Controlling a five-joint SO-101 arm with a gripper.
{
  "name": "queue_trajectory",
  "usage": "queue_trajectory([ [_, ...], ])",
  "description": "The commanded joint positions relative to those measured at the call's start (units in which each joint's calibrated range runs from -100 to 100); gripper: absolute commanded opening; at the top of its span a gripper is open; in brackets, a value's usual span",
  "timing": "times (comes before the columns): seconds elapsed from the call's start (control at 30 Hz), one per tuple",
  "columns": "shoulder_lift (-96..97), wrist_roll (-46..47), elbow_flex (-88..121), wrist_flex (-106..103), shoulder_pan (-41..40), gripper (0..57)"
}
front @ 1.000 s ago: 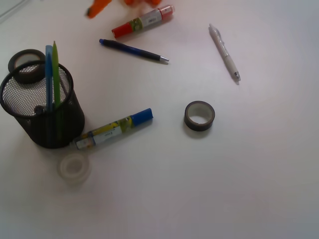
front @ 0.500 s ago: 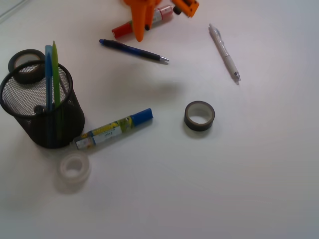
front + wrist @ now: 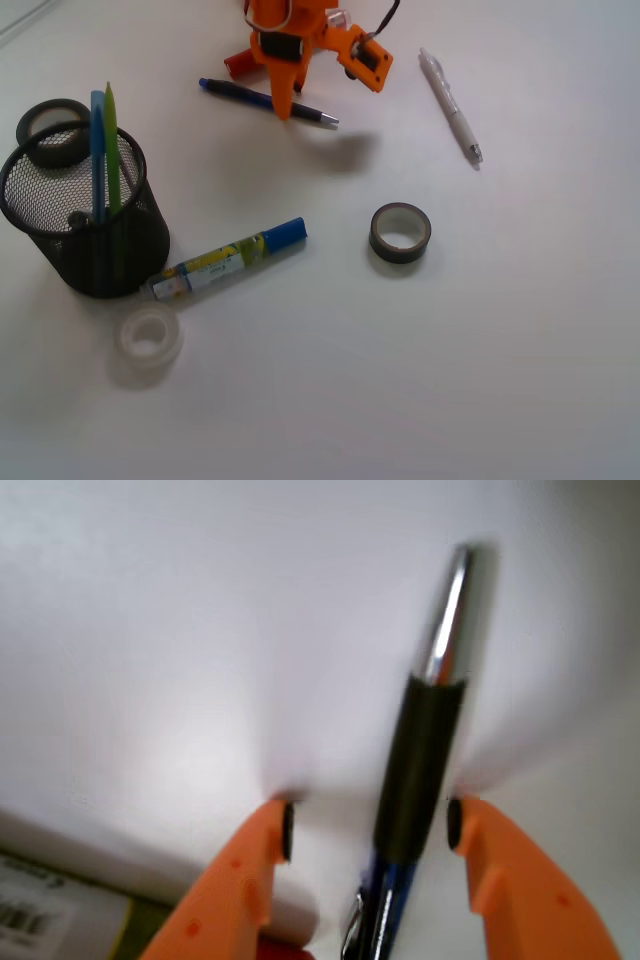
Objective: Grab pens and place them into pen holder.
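Between the spread claw [image 3: 367, 825] tips, dark blue pen [image 3: 405, 790], nearer right tip, ungrasped

Front view: the gripper [image 3: 287, 108] is built of bright orange plastic, with a blocky body and one long finger [image 3: 283, 95] tapering to a point. A small black part is set in the body, and an orange boxed module juts out at one side. A thin dark cable [image 3: 385, 18] loops above the module. Wrist view: two orange fingertips [image 3: 262, 852], each carrying a small black pad on its inner face.
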Motion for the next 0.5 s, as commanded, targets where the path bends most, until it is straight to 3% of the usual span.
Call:
queue_trajectory([
  [0.0, 3.47, -0.20, -3.88, 0.82, 1.50, 13.3],
  [0.17, 6.87, -0.15, -6.68, 2.13, 1.57, 0.2],
  [0.37, 2.20, -1.32, -9.31, 1.61, 1.65, 0.3],
  [0.47, -9.11, -4.79, -21.36, 8.34, 1.87, 0.3],
])
